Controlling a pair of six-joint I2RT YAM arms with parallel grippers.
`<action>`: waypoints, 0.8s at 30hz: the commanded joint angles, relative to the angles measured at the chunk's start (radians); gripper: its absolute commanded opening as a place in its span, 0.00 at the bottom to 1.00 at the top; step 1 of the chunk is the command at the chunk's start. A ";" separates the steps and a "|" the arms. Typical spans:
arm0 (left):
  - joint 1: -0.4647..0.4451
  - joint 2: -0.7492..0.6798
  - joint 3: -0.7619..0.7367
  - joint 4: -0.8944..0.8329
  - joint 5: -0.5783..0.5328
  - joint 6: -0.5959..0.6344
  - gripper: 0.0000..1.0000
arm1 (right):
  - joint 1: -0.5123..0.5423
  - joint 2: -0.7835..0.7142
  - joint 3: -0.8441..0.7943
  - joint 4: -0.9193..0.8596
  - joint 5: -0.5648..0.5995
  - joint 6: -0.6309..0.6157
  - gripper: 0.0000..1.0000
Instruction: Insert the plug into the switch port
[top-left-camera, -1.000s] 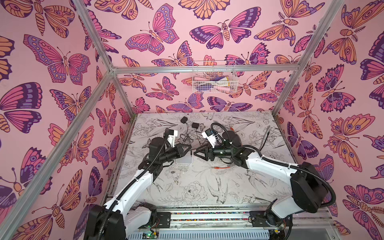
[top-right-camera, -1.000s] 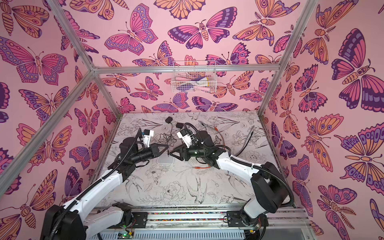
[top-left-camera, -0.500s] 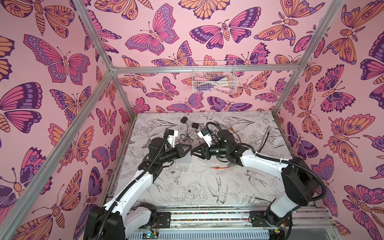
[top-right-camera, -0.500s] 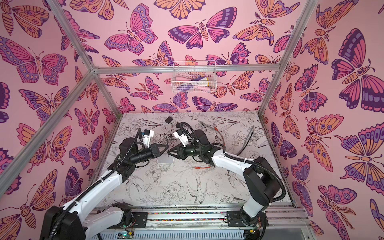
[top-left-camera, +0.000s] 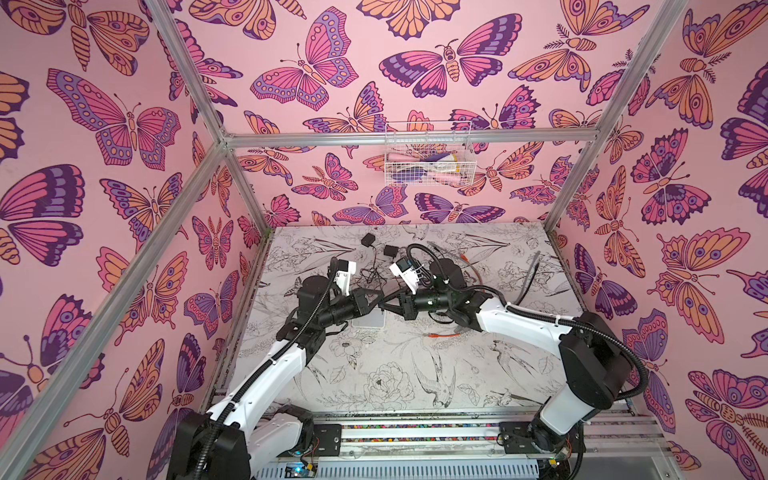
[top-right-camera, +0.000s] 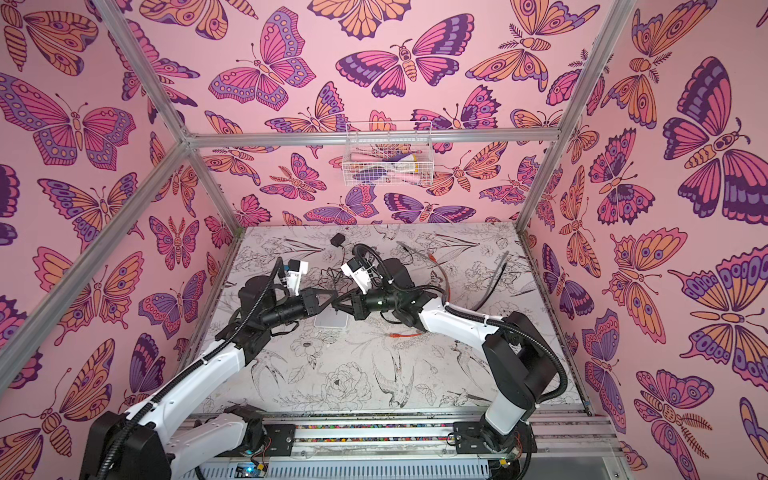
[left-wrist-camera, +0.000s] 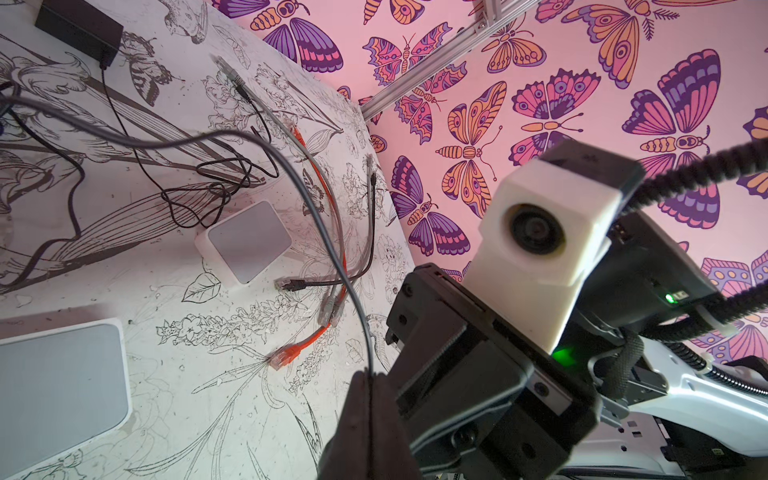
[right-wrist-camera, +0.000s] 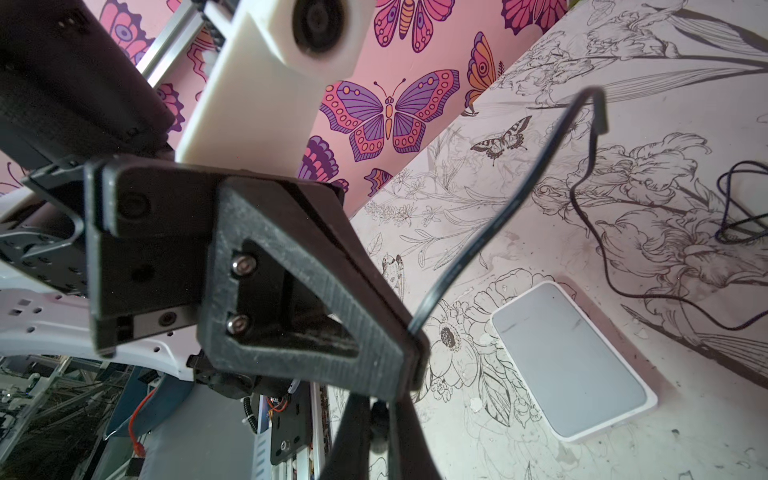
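The switch (top-left-camera: 368, 322) (top-right-camera: 331, 320) is a flat white box with a grey top, lying on the table below both grippers; its ports do not show. My left gripper (left-wrist-camera: 368, 386) (top-left-camera: 378, 296) is shut on a thin grey cable (left-wrist-camera: 316, 216), well above the switch (left-wrist-camera: 58, 390). My right gripper (right-wrist-camera: 380, 428) (top-left-camera: 384, 306) meets it tip to tip and is shut on a small dark piece at the cable's end, apparently the plug (right-wrist-camera: 378, 432). From the left fingers the cable (right-wrist-camera: 498, 216) loops away over the table beside the switch (right-wrist-camera: 569, 361).
A second, smaller white box (left-wrist-camera: 245, 241) lies farther back. Loose network cables lie by it: an orange one (left-wrist-camera: 286, 355) (top-left-camera: 442, 333), a black plug (left-wrist-camera: 286, 284) and grey ones. Black power adapters (top-left-camera: 368, 240) sit at the back, and a wire basket (top-left-camera: 428, 153) hangs on the wall.
My right gripper has moved left to the left gripper's tips and closed from half open. The left arm has stayed where it was, holding the cable.
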 joint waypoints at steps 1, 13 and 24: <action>-0.003 -0.010 0.014 -0.053 -0.019 0.047 0.56 | 0.004 -0.021 0.017 -0.049 0.028 -0.034 0.03; -0.067 0.034 0.109 -0.530 -0.550 0.403 0.77 | -0.213 -0.264 -0.011 -0.420 0.326 -0.128 0.02; -0.070 0.521 0.381 -0.568 -0.571 0.513 0.76 | -0.242 -0.359 -0.106 -0.495 0.374 -0.195 0.02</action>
